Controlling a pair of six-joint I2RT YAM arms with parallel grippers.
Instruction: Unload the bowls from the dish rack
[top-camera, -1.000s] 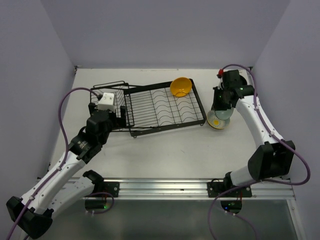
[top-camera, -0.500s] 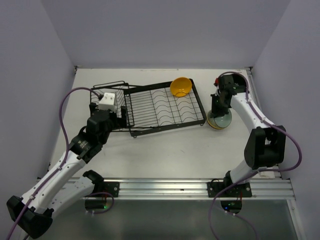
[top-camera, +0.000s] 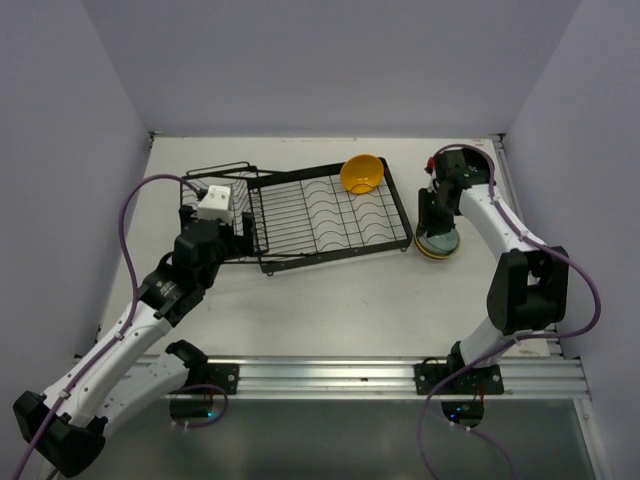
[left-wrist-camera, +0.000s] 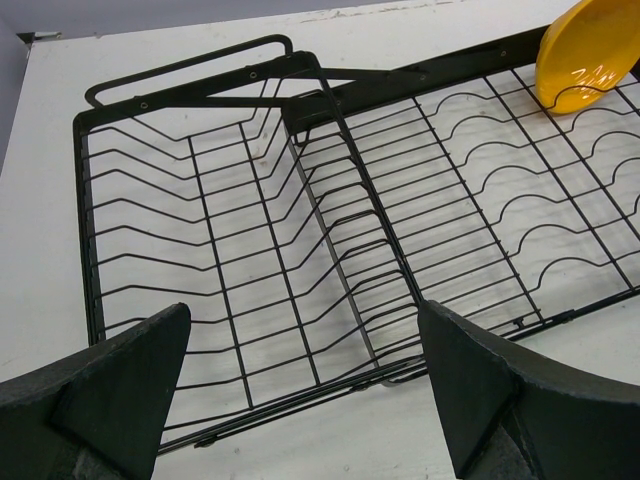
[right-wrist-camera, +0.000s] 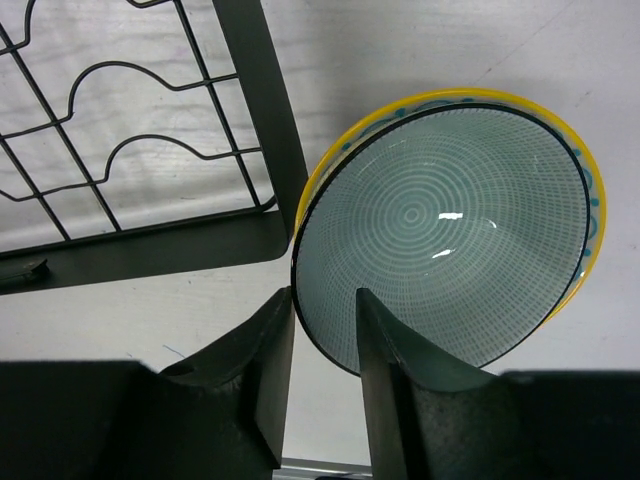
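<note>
Two bowls are sitting stacked on the tabletop (top-camera: 330, 300), just beside the right end of the dish rack (top-camera: 330, 215): a ring-patterned teal bowl (right-wrist-camera: 440, 225) is nesting in a yellow-rimmed bowl (right-wrist-camera: 480, 96). One orange-yellow bowl (top-camera: 361, 173) is leaning in the rack's far right corner.

- Right tool (right-wrist-camera: 325, 300): it is straddling the teal bowl's near rim, jaws standing a little wider than the rim, so apparently gripping nothing.
- Left tool (left-wrist-camera: 302, 320): it is gaping fully, empty, hovering over the rack's basket end.
- Step, as judged: releasing the teal bowl onto the stack.
- Handling note: open wider before rising, then lift straight up so neither finger is catching the rim and tipping the stack.
</note>
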